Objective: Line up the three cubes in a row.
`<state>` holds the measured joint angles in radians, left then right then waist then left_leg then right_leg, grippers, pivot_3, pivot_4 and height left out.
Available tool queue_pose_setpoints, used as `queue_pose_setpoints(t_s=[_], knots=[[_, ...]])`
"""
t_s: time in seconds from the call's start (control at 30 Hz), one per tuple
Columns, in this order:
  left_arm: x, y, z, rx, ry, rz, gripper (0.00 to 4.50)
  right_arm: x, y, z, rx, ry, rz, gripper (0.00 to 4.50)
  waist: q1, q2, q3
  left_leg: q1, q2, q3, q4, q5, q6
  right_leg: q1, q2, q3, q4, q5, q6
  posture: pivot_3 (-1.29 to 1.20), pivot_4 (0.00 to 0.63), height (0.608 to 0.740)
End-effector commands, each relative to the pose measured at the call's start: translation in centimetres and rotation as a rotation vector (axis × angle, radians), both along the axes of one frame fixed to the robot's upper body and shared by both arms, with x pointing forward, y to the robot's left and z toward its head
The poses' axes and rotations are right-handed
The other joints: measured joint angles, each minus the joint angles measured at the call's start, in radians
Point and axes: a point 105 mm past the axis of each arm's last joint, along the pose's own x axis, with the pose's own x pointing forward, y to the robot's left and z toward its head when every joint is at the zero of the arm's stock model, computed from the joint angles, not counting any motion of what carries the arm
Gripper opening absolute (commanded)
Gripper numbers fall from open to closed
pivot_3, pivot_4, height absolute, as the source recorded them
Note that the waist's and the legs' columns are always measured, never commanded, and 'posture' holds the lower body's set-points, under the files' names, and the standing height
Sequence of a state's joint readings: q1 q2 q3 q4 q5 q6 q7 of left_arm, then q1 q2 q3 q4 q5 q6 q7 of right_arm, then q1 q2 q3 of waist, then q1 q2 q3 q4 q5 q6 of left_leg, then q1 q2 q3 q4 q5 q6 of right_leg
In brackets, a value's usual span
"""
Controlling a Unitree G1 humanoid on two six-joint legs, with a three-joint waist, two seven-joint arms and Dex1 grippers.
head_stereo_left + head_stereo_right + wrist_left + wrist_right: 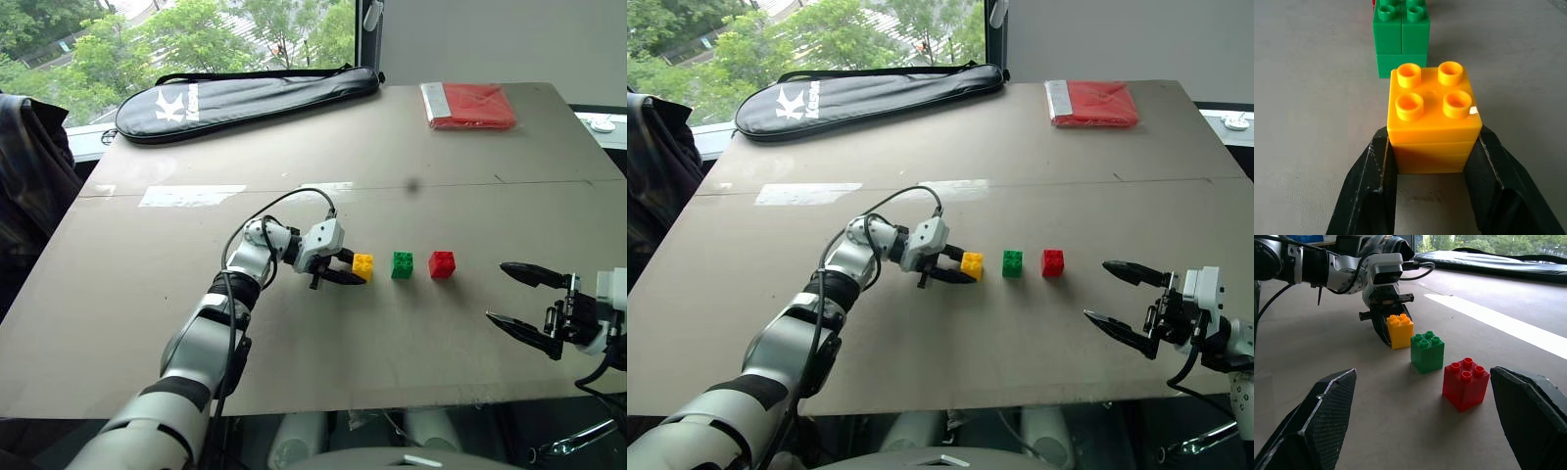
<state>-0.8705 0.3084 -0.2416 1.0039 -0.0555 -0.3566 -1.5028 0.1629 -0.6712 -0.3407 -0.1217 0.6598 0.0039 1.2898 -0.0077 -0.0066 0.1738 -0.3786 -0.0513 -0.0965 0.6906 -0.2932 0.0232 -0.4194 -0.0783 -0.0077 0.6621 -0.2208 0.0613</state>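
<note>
Three studded cubes stand in a row on the brown table [323,362]: yellow cube [363,265], green cube [402,264], red cube [442,264]. My left gripper [355,272] reaches in from the left and is shut on the yellow cube [1432,120], its black fingers [1369,191] pressed on both sides. The green cube [1401,36] sits just beyond it with a small gap. My right gripper [507,294] hovers open to the right of the red cube [1465,383], clear of it, with nothing between its fingers [1315,423].
A black racket bag [245,98] lies along the far left edge of the table. A flat red packet [470,106] rests at the far right corner. A white tape strip [191,195] marks the table's left middle. The near table edge runs just below my right gripper.
</note>
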Motion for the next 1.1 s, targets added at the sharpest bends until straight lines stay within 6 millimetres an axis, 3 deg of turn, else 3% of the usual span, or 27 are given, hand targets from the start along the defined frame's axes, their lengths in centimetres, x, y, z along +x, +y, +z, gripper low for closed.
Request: queue_pose_setpoints(t_s=[0.03,0.3,0.4,0.57,0.73,0.97,1.1], knots=[[0.1,0.0,-0.5,0.011,0.005,0.015,1.29,0.0,0.1,0.7,-0.006,-0.054,-0.008,4.50,0.000,0.000,0.000,0.000,0.000,0.000,0.000,0.000,0.000,0.000,0.000,0.000,0.000,0.000,0.000,0.00,0.150,0.701],[0.1,0.6,-1.5,0.027,0.024,0.047,1.29,-0.1,0.2,0.3,-0.004,-0.058,0.000,4.50,0.000,0.000,0.000,0.001,0.000,-0.001,0.000,0.000,0.000,0.002,0.000,0.000,0.000,0.000,0.000,0.00,0.150,0.701],[0.2,0.6,-1.6,0.019,0.027,0.062,2.80,0.2,0.3,0.3,-0.003,-0.057,0.005,4.50,-0.001,0.000,0.000,0.003,0.000,-0.001,0.000,0.000,0.000,0.004,0.000,0.000,0.000,0.000,0.000,0.00,0.150,0.701],[0.8,0.8,-1.7,0.022,0.000,0.115,4.45,0.2,0.5,0.2,-0.002,-0.050,0.012,4.50,0.000,0.000,0.000,0.006,0.000,-0.001,0.000,0.001,0.001,0.006,0.000,0.000,0.000,0.000,0.001,0.00,0.150,0.701],[0.3,1.8,-1.8,0.009,0.011,0.113,4.45,0.1,0.3,0.1,-0.001,-0.049,0.009,4.50,-0.006,0.000,0.000,0.007,0.000,-0.001,0.000,0.000,0.001,0.007,0.000,0.001,0.001,-0.001,0.003,0.00,0.150,0.701],[-1.1,4.6,-2.4,-0.031,0.050,0.183,4.45,0.3,0.2,-0.3,-0.002,-0.040,0.007,4.50,-0.012,0.000,0.000,0.013,0.003,0.006,-0.005,0.000,0.001,0.007,0.003,0.006,0.000,0.000,0.001,0.00,0.150,0.701],[-2.1,4.9,-2.9,-0.073,0.079,0.227,4.45,0.6,0.4,-0.4,0.001,-0.041,0.012,4.50,-0.012,0.001,-0.001,0.015,0.004,0.008,-0.005,0.000,0.001,0.007,0.004,0.010,0.000,0.000,0.001,0.00,0.150,0.701]])
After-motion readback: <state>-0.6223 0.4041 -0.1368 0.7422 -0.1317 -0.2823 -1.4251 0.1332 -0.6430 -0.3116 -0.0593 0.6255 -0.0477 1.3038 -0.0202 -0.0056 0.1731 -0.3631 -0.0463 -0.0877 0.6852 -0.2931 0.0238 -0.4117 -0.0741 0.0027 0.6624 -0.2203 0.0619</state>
